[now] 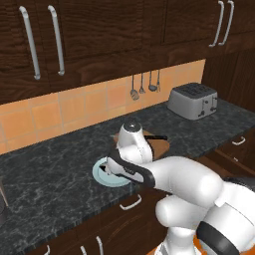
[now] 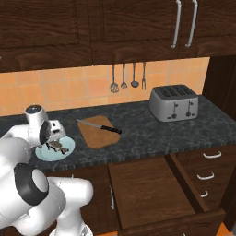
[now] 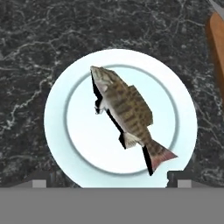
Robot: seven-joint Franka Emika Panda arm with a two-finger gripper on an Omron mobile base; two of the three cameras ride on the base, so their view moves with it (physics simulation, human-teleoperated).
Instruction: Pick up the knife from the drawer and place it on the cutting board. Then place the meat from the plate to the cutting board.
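Our jaws hang spread above the meat (image 3: pixel 124 116) on the plate (image 3: pixel 61 144).
From the right base view we see the knife (image 2: pixel 99 126) lying on the cutting board (image 2: pixel 97 137).

Meat (image 3: pixel 127 116): mottled olive-brown with darker bars, whitish belly, reddish tail. Plate (image 3: pixel 87 144): pale blue centre, lighter near-white rim. Desk (image 2: pixel 152 131): black stone, veined grey-white. Cutting board (image 2: pixel 97 133): light brown wood. Knife (image 2: pixel 99 126): silver blade, black handle. Toaster (image 2: pixel 174 102): silver-grey, dark slots. Wall tiles (image 1: pixel 74 107): orange and peach. Cabinets (image 2: pixel 92 27): dark brown wood grain, silver handles. Drawer (image 2: pixel 147 191): lighter brown inside.
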